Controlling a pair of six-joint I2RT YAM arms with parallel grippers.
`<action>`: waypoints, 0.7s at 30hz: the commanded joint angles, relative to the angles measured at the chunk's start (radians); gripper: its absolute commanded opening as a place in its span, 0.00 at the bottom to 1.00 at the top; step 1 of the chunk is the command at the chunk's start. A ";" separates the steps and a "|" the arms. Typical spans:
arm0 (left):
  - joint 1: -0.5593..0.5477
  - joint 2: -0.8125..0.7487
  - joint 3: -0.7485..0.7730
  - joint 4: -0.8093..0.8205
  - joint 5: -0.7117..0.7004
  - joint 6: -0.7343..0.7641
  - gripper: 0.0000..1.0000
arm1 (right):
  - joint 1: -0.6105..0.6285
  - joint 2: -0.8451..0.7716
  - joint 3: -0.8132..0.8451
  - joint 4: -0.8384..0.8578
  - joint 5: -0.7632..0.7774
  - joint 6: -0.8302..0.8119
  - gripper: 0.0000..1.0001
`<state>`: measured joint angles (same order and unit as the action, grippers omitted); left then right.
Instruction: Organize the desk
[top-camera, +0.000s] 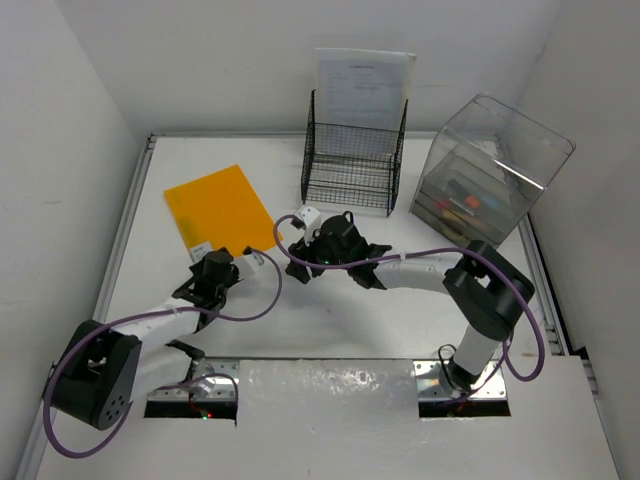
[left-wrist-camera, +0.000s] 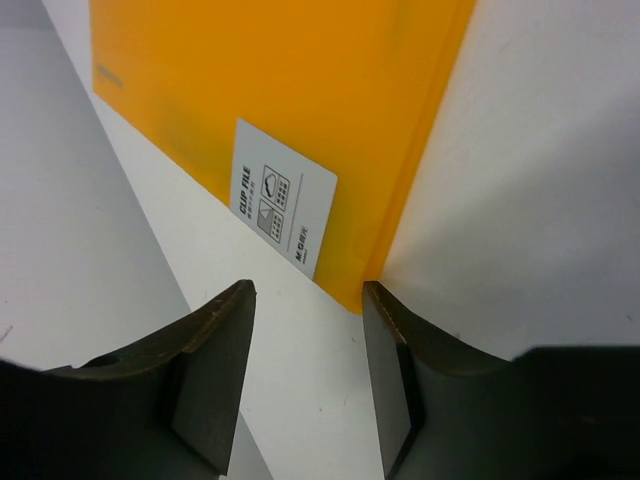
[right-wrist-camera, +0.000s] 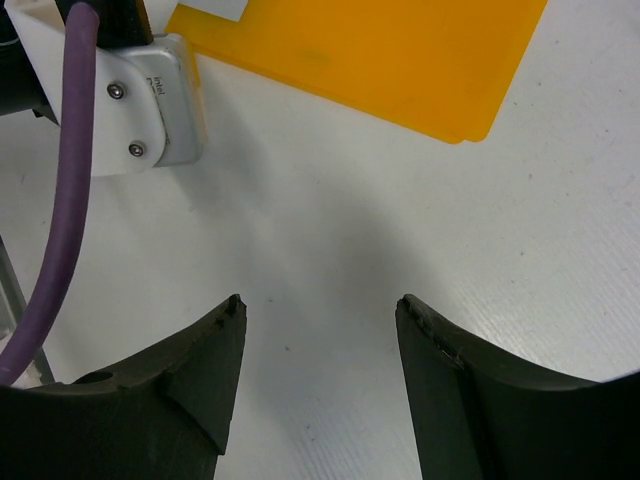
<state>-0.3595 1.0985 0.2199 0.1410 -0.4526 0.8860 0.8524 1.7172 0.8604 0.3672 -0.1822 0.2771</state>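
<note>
Orange clip file flat on desk, corner at tips of parted left jaws; right jaws parted, empty; wire rack, drawer box behind.

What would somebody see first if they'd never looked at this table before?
The bright orange clip file jumps out, lying flat on the white desk, left of the middle. The left gripper sits right at its near corner with jaws apart. At the back stand a black wire rack holding paper and, to its right, a clear plastic drawer box.
</note>
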 joint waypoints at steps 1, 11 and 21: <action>-0.012 0.036 -0.005 0.121 -0.011 0.008 0.44 | -0.001 -0.047 -0.006 0.056 0.007 0.010 0.61; -0.012 0.103 -0.004 0.129 0.012 0.004 0.42 | 0.000 -0.062 -0.017 0.032 0.023 -0.012 0.61; -0.012 0.210 -0.031 0.293 -0.040 0.071 0.26 | -0.001 -0.057 -0.021 0.042 0.013 -0.012 0.62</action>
<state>-0.3603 1.2846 0.1974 0.3386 -0.4786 0.9379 0.8524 1.6943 0.8436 0.3656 -0.1650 0.2722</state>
